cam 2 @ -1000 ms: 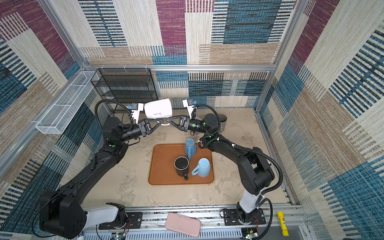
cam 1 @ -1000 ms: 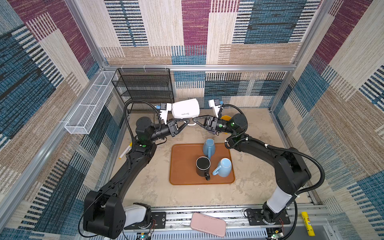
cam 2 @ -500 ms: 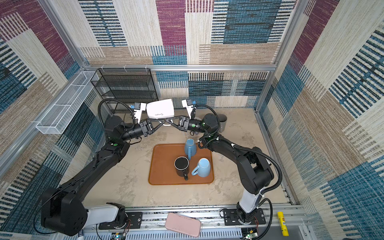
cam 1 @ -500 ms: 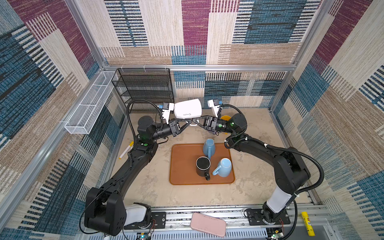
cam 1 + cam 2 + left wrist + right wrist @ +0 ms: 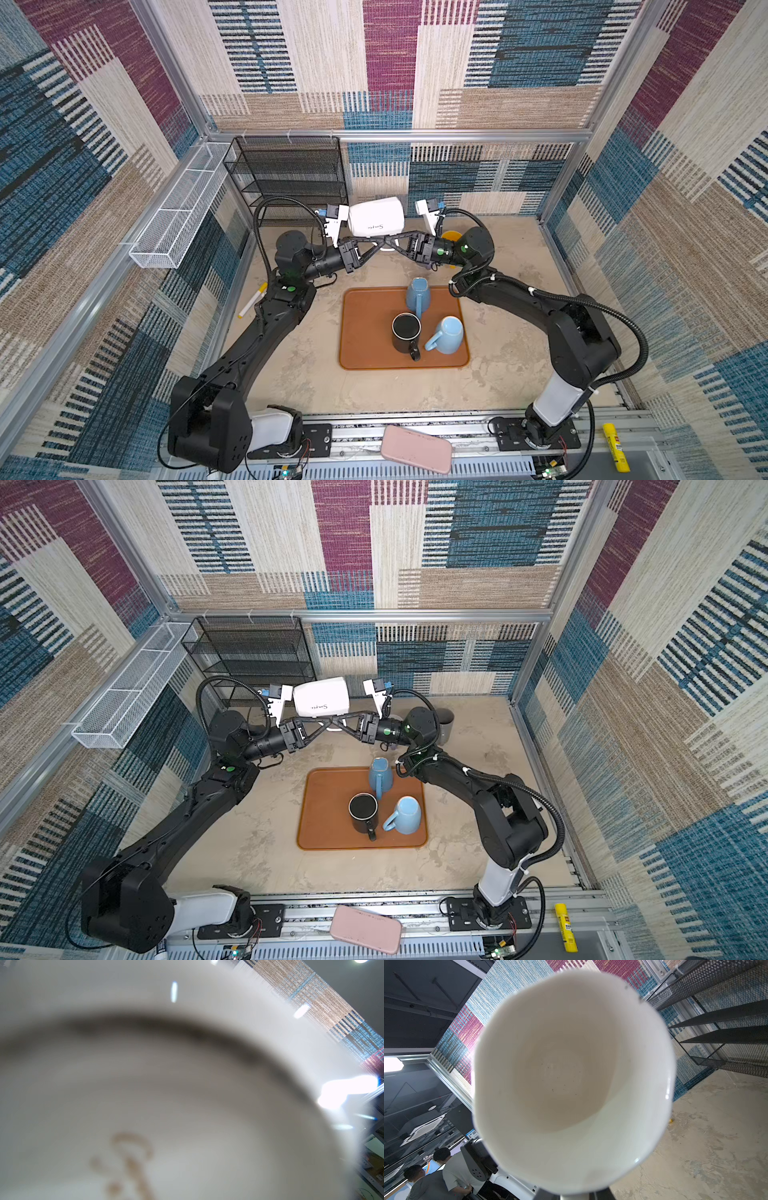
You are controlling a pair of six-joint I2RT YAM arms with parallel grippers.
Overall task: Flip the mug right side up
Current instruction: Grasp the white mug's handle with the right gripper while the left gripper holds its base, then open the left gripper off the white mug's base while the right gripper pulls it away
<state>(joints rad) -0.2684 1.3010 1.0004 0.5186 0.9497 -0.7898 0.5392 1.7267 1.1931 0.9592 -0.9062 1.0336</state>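
Observation:
The white mug (image 5: 376, 216) (image 5: 320, 699) hangs in the air at the back, lying on its side. Its base faces the left wrist camera, and its open mouth faces the right wrist camera. The blurred base of the mug (image 5: 166, 1105) fills the left wrist view, and the right wrist view looks into the mug's hollow (image 5: 571, 1076). My left gripper (image 5: 383, 245) comes from the left and is shut on the handle under the mug. My right gripper (image 5: 394, 242) comes from the right, and its dark fingers (image 5: 600, 1195) flank the same white handle. The two sets of tips cross there.
A brown tray (image 5: 361, 353) on the floor carries a tall blue mug (image 5: 417, 296), a black mug (image 5: 406, 329) with its mouth up and a light blue mug (image 5: 448, 334). A black wire rack (image 5: 291, 174) stands behind, with a white wire basket (image 5: 178, 212) on the left wall. A yellow marker (image 5: 252, 300) lies at the left.
The right gripper's jaws have closed in on the mug's handle. The left arm and the mug have shifted slightly to the right.

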